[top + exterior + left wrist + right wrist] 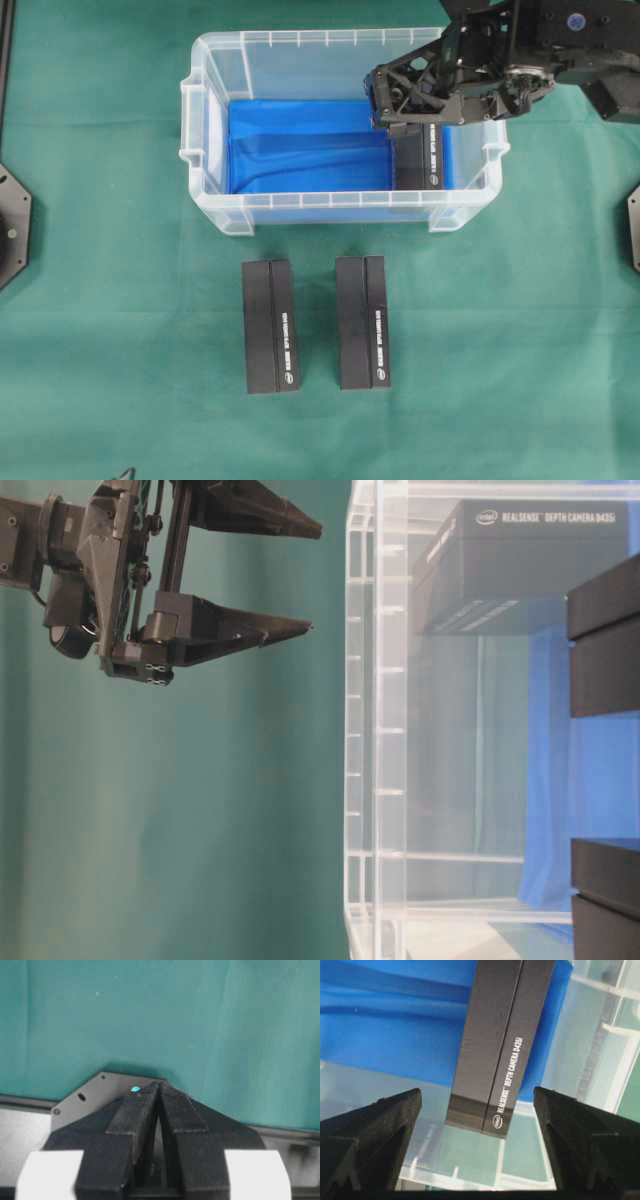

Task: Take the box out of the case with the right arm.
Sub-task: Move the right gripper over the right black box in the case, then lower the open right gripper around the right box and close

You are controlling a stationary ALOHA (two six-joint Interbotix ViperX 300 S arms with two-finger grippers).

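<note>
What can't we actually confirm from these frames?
- Upper part of the box in the case: covered by the right pincer, overhead view.
- Left pincer: seen only in the left wrist view, shut; its arm is cut off.
- Small print on the two outside boxes: too small.

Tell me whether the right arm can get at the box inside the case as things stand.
Probably yes: the right gripper hangs open above the box in the case, which has no lid, and nothing lies between its fingers and the box.
</note>
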